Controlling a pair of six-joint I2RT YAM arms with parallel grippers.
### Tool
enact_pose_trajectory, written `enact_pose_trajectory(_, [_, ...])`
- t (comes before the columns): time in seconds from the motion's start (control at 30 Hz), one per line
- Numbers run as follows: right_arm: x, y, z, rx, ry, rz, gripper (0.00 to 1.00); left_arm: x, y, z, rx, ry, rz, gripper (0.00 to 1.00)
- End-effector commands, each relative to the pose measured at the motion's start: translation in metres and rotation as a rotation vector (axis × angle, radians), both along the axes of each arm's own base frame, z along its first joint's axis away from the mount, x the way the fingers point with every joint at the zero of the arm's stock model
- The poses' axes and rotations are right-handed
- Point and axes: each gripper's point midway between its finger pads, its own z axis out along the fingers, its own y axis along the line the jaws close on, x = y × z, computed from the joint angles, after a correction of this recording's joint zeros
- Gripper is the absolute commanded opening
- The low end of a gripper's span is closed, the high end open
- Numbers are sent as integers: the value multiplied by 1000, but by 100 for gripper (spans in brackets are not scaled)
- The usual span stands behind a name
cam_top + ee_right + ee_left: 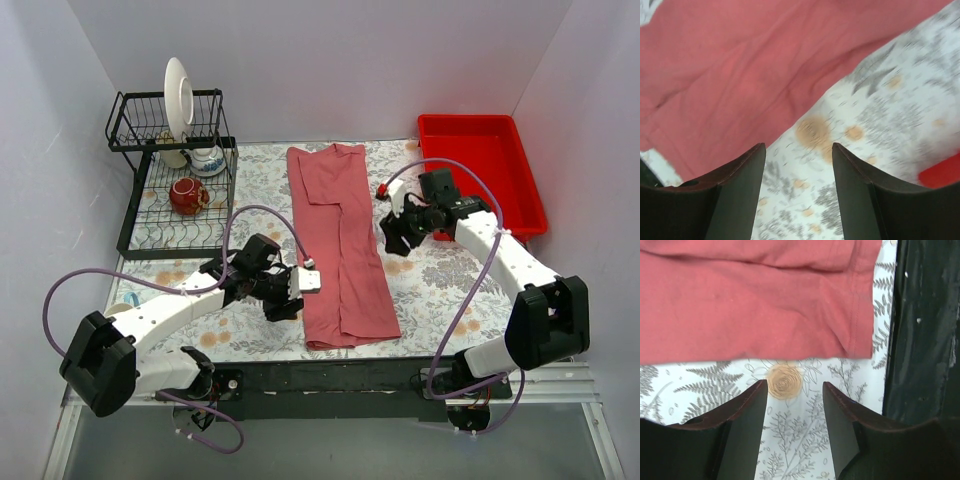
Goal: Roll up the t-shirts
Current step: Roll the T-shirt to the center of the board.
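Well, a black dish rack (165,228) is sitting well away from the left jaws, holding a white plate (178,95) and a red cup (187,195). The left gripper (793,387) is pointing at the flowery tablecloth (800,440) with its jaws apart and empty. The t-shirt (340,240) is lying flat in a long folded strip, with its edge just past those jaw tips. The right gripper (798,150) is also keeping its jaws apart and empty, and the shirt is lying just ahead of them. A red tray (480,165) is sitting behind that gripper.
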Motion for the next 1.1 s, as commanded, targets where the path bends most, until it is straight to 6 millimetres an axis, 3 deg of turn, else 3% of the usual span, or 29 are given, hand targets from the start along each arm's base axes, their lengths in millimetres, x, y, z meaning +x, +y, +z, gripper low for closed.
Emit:
enact_pose_trajectory(0.0, [-27,-3,-1,32,50,-13,63,12,-33,23,-133,-48,-13,46])
enact_pose_trajectory(0.2, [-31,0,-2,40,60,19,64,-25,-70,15,-147,66,-141,38])
enact_pose_trajectory(0.27, [-44,5,2,58,67,129,63,-31,-78,11,-144,100,-157,36])
enact_pose_trajectory(0.33, [-71,18,6,102,98,270,63,-34,-82,9,-141,154,-121,35])
enact_pose_trajectory(0.4, [-87,23,5,82,35,396,63,-22,-81,11,-145,154,-37,33])
enact_pose_trajectory(0.57, [-128,29,-26,14,-79,644,61,-6,-68,21,-204,310,154,39])
enact_pose_trajectory(0.8, [-188,76,-47,-10,-254,1010,60,5,-73,15,-225,508,258,43])
enact_pose_trajectory(1.07, [-227,97,-67,-8,-300,1245,54,43,-78,4,-237,557,345,44])
